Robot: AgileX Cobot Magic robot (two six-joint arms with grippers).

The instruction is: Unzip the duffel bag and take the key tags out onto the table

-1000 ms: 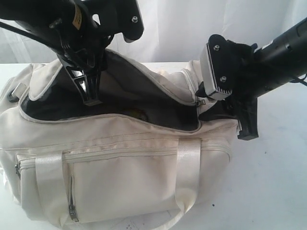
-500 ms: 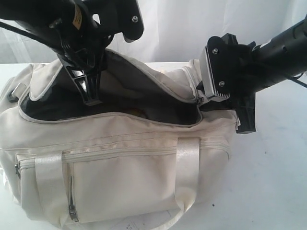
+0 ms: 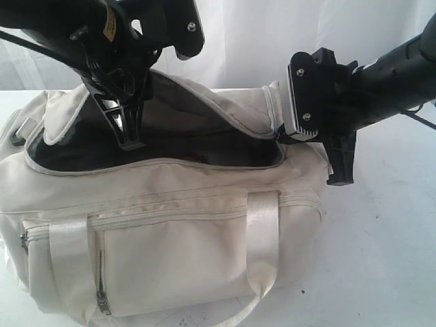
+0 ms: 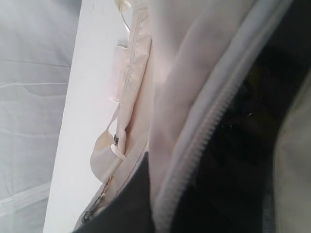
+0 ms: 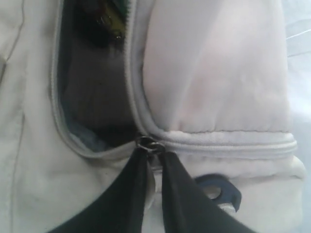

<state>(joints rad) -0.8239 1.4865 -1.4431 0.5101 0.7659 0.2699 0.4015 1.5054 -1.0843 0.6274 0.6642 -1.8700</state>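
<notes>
The cream duffel bag (image 3: 170,238) lies on the white table (image 3: 381,259) with its top zipper open and dark lining showing. My left gripper (image 3: 131,142) reaches down into the opening, shut on the far zipper edge (image 4: 194,145), which stands lifted. At the bag's right end my right gripper (image 3: 283,136) is shut on the metal zipper pull (image 5: 148,144), its two black fingers (image 5: 121,194) pinched round it. Small green and yellowish shapes (image 5: 112,20) deep inside may be the key tags; the exterior view does not show them.
A dark blue hook-like fitting (image 5: 221,188) sits on the bag's end beside my right fingers. A satin handle (image 3: 262,238) and a front zip pocket (image 3: 102,286) face the camera. A white curtain (image 3: 272,41) hangs behind. Bare table lies right of the bag.
My right gripper has closed on the zipper pull and shifted slightly at the same height, drawing the bag's right end with it. The left gripper has stayed put.
</notes>
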